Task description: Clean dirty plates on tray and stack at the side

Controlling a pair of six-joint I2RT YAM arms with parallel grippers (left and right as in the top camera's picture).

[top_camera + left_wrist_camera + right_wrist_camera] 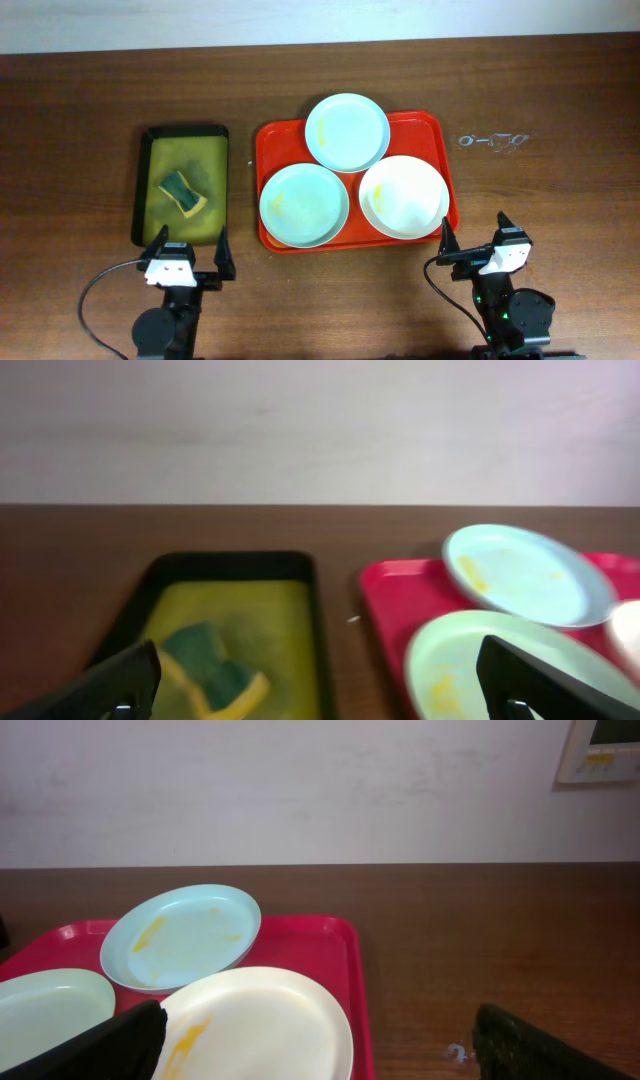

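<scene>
Overhead, the red tray [432,125] at frame centre holds the top mint plate [347,131], the lower mint plate [304,205] at its left and the cream plate [403,196] at its right. All three look stiff, light and slick, so the raised rim is the best hold. The left pincer [191,240] and the right pincer [474,228] hang spread and empty near the bottom edge.

Green-yellow sponge [183,192] in black-rimmed olive tray [165,153] on brown table [70,130]

Black arms [172,322], white wrist blocks [168,267], dark pincer fingers [224,262], looping cable [88,290]
</scene>
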